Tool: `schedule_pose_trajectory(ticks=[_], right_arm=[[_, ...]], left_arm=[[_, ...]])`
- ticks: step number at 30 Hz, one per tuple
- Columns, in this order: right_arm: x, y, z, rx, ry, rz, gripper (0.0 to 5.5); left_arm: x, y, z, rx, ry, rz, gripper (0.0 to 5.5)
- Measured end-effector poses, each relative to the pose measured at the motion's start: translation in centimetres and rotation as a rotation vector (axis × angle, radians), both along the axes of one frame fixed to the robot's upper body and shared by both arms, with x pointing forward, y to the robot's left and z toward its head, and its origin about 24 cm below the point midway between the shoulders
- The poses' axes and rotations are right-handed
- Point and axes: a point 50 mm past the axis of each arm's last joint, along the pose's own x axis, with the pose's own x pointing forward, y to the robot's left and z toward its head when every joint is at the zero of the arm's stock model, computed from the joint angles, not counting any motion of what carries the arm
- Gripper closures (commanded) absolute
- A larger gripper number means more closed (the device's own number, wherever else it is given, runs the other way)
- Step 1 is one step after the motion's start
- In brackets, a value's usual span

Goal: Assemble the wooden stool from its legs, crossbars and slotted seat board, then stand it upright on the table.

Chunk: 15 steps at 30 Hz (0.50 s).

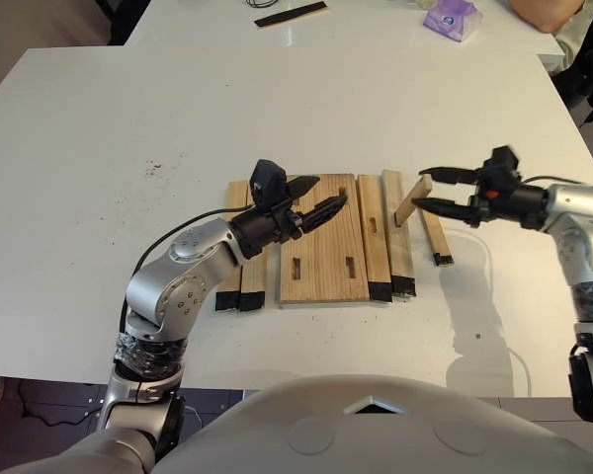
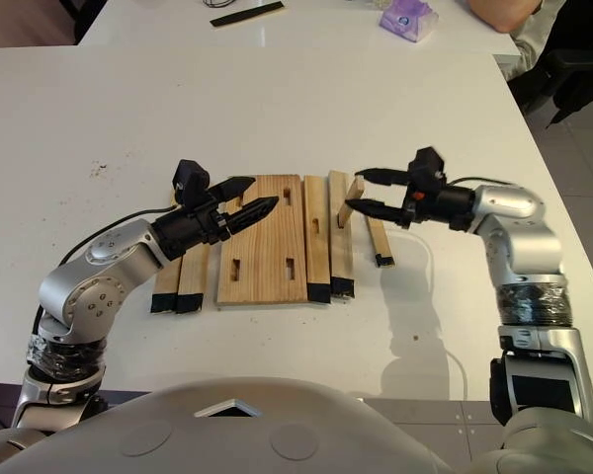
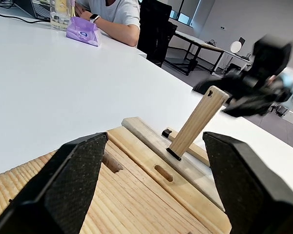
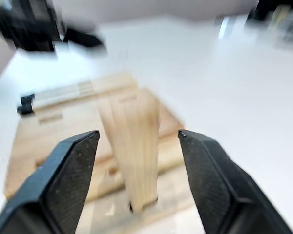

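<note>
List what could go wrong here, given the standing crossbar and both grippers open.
1. The crossbar stands tilted on a leg, between the open fingers of the right gripper and apparently ungripped. It may topple.
2. That leg lies loose on the table, so a push on the crossbar could slide it.
3. The left gripper hovers open over the seat board close by, so the arms could clash.

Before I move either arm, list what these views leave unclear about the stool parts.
- Left legs: the left arm covers their far halves in the eye views, so their count is unsure.
- Bar: whether its lower end sits in a slot or only rests on the right leg; hidden under the bar in the left wrist view, blurred in the right.
- Board: its near end is cut off by the left wrist view's edge.
</note>
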Motion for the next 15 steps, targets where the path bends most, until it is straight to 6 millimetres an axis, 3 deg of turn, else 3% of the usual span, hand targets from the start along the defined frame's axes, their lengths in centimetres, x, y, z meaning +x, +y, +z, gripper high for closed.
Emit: schedule_pose_trajectory(ticks=[5,9,15], right_arm=[[-0.5,0.1,2.9,0.120,-0.035,-0.030,2.52],[0.8,1.6,5.6,0.245,-0.136,-0.088,2.52],[2.9,4.4,5.5,0.313,-0.167,-0.147,2.52]], left_arm=[[0.0,0.1,0.0,0.003,-0.002,0.007,1.89],[0.3,0.3,-0.4,0.017,0.015,0.025,1.89],[1.2,0.7,-1.4,0.067,0.042,0.083,1.89]])
